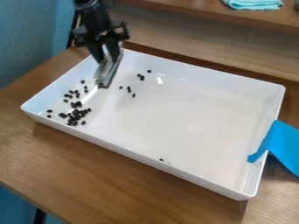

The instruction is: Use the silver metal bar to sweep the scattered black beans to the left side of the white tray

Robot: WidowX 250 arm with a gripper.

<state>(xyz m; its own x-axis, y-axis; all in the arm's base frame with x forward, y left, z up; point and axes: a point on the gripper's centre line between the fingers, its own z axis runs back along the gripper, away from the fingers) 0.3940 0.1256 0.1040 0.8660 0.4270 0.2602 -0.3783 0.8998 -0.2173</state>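
Over the left back part of a white tray (192,113) hangs the black gripper (107,56), coming down from the top edge. It is shut on a narrow grey tool (107,72), which points down at a slight tilt and has a dark lower end. Whether that end touches the tray floor, I cannot tell. Small black beans (76,114) lie bunched in the tray's left corner, below and left of the tool. Several more beans (129,89) are scattered to its right, and a dark speck (161,160) lies by the front wall.
A wooden table (116,175) carries the tray. Blue tape or cloth (283,144) hangs over the tray's right wall. Behind the tray is a wooden ledge (192,11) with a folded turquoise cloth (254,3) on it. A blue wall stands at the left.
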